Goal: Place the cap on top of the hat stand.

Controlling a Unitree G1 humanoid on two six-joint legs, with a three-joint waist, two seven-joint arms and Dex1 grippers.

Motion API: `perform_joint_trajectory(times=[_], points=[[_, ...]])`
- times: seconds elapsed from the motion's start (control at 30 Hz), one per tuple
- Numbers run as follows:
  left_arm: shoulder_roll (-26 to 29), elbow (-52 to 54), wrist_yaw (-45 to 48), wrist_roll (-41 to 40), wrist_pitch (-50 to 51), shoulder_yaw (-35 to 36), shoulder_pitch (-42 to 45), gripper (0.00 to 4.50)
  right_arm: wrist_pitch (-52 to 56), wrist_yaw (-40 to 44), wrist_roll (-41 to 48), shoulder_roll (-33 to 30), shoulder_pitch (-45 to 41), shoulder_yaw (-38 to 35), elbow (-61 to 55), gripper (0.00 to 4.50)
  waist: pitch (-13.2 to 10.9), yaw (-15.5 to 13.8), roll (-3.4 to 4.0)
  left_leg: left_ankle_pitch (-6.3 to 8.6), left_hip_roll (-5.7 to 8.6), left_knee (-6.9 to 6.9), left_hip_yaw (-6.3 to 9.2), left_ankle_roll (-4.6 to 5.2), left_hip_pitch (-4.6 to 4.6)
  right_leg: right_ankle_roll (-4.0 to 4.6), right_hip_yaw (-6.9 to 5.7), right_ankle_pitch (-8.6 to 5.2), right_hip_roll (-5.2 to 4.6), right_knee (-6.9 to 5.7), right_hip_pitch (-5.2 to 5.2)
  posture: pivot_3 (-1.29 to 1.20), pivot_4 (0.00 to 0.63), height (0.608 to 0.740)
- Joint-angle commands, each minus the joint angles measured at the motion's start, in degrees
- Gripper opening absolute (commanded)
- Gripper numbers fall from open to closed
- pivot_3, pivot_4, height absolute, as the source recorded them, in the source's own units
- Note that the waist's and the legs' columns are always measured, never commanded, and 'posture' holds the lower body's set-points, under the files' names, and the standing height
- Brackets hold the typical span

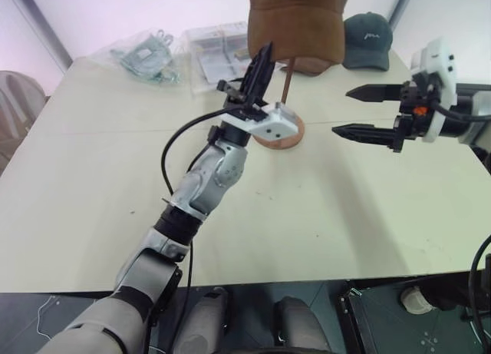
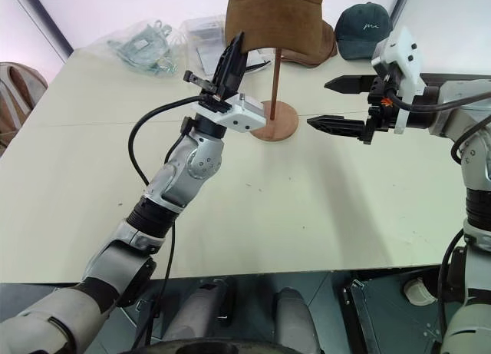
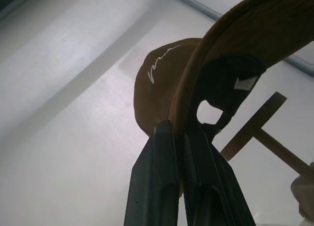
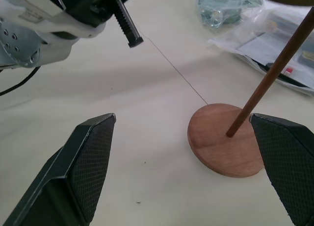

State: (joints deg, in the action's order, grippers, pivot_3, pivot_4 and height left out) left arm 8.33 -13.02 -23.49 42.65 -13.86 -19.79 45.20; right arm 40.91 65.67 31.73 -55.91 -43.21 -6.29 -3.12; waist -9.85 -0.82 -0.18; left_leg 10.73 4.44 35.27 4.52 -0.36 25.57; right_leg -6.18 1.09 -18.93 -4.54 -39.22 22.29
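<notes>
The brown cap [image 1: 295,24] hangs high over the table's far middle, its white script logo [image 3: 158,69] visible in the left wrist view. My left gripper [image 1: 266,53] points upward and is shut on the cap's lower rim. The hat stand [image 1: 285,89] rises right behind it, its round base [image 1: 282,137] on the table and its rod running up under the cap. In the left wrist view the stand's top sits just beside the cap's dark opening. My right gripper [image 1: 342,111] hovers open to the right of the stand, holding nothing.
A dark green cap [image 1: 367,39] lies at the back right of the cream table [image 1: 322,216]. Clear plastic bags [image 1: 146,51] and packaged papers [image 1: 219,51] lie at the back left. A chair [image 1: 15,100] stands beyond the table's left edge.
</notes>
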Motion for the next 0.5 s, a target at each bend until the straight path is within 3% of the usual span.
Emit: perform_joint_trajectory(times=[0.03, 0.5], points=[[0.00, -1.54, -2.66, 1.86, -2.31, -1.67, -1.45, 0.06, -0.35, -0.22, 0.90, -0.93, -0.56, -2.29, -1.98, 4.50, 0.00, 0.00, 0.00, 0.00, 0.00, 0.00, 0.00, 0.00, 0.00, 0.00, 0.00, 0.00, 0.00, 0.00, -0.01, 0.00, 0.150, 0.740], [-1.12, -10.13, -6.47, 3.75, -4.31, -5.04, -4.92, 0.06, 0.34, -0.14, 1.51, -1.96, -0.59, -2.20, -2.48, 4.50, 0.00, -0.03, 0.00, 0.00, 0.00, 0.02, 0.00, 0.00, 0.00, -0.01, 0.00, 0.00, -0.01, -0.03, 0.01, 0.00, 0.150, 0.740]])
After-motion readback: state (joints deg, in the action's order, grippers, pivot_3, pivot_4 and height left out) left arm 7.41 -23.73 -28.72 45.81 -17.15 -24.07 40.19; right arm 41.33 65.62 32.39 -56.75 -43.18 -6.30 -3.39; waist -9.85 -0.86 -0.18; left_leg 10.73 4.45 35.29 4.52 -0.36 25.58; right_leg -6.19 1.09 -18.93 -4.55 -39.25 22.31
